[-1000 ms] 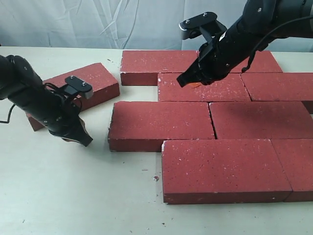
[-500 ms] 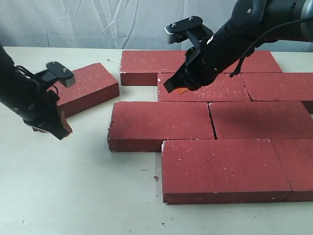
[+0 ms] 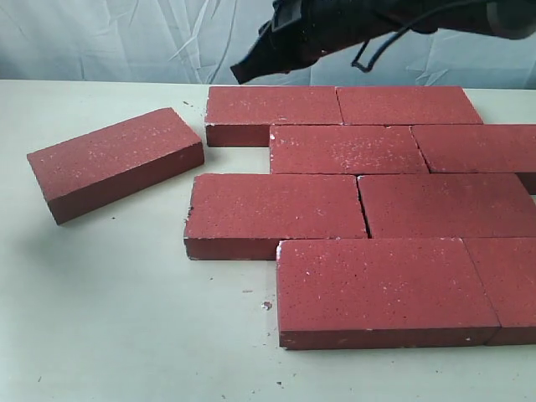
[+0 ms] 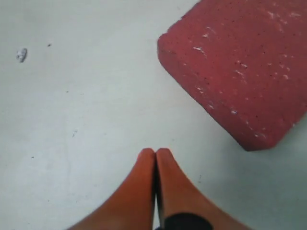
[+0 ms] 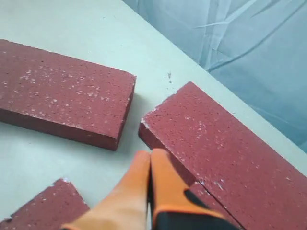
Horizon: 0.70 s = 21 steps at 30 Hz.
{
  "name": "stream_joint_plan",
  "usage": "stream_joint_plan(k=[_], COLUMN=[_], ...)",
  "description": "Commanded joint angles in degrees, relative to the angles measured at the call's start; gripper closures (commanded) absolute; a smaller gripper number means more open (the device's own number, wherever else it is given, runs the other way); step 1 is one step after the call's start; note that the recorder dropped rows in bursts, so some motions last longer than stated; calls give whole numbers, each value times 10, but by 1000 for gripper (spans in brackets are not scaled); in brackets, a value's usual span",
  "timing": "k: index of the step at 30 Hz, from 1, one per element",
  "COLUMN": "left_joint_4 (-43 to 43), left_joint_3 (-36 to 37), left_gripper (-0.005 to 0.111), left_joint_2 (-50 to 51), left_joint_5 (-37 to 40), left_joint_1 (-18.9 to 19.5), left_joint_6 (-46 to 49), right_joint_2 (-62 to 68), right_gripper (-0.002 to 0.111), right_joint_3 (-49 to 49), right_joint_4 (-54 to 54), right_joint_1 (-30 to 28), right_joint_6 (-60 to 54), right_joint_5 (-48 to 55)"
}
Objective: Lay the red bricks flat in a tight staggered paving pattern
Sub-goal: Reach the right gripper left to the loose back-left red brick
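Note:
Several red bricks lie flat in staggered rows on the right of the table, among them the back-left brick [image 3: 272, 113] and the front-left brick [image 3: 381, 289]. One loose red brick [image 3: 113, 163] lies apart at the left, turned at an angle. My right arm [image 3: 318, 29] hovers above the back row. Its right gripper [image 5: 150, 154] is shut and empty, over the left part of the back-left brick [image 5: 230, 153]. My left gripper [image 4: 155, 152] is shut and empty above bare table, near a brick corner [image 4: 240, 72]. The exterior view does not show the left arm.
Pale table [image 3: 126, 318] stretches to the left and front of the bricks. Small crumbs [image 3: 266, 305] lie near the front-left brick, and one white crumb [image 4: 21, 54] lies on the table. A blue-grey cloth [image 3: 126, 38] hangs behind the table.
My left arm has pulled away leftward, out of the exterior view. My right arm has risen off the second-row brick and swung left, above the back row. No brick has moved.

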Motion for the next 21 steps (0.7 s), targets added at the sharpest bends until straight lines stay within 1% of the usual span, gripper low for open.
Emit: stream_joint_plan(k=[1, 4, 5, 7, 9, 14, 19, 21], left_joint_4=[-31, -36, -52, -76, -81, -113, -140, -149], left_joint_3=[5, 5, 5, 5, 5, 5, 5, 5], left_gripper=[107, 107, 107, 107, 107, 107, 107, 107], left_joint_2=[0, 1, 3, 17, 29, 58, 74, 76], left_joint_5=[-17, -32, -42, -50, -50, -66, -69, -69], left_joint_1=[16, 16, 16, 16, 16, 16, 16, 16], left_joint_6=[-3, -3, -3, 10, 17, 28, 62, 71], right_joint_2=[93, 170, 206, 262, 298, 360, 376, 384], right_gripper=[109, 109, 109, 109, 109, 109, 109, 109], right_joint_3=[-164, -275, -319, -392, -431, -492, -498, -498], right_joint_4=[-51, -150, -191, -221, -225, -229, -262, -279], right_joint_1=[4, 19, 26, 38, 44, 55, 74, 75], right_joint_6=[76, 168, 201, 242, 261, 306, 362, 413], right_joint_5=[158, 213, 228, 247, 249, 260, 222, 203])
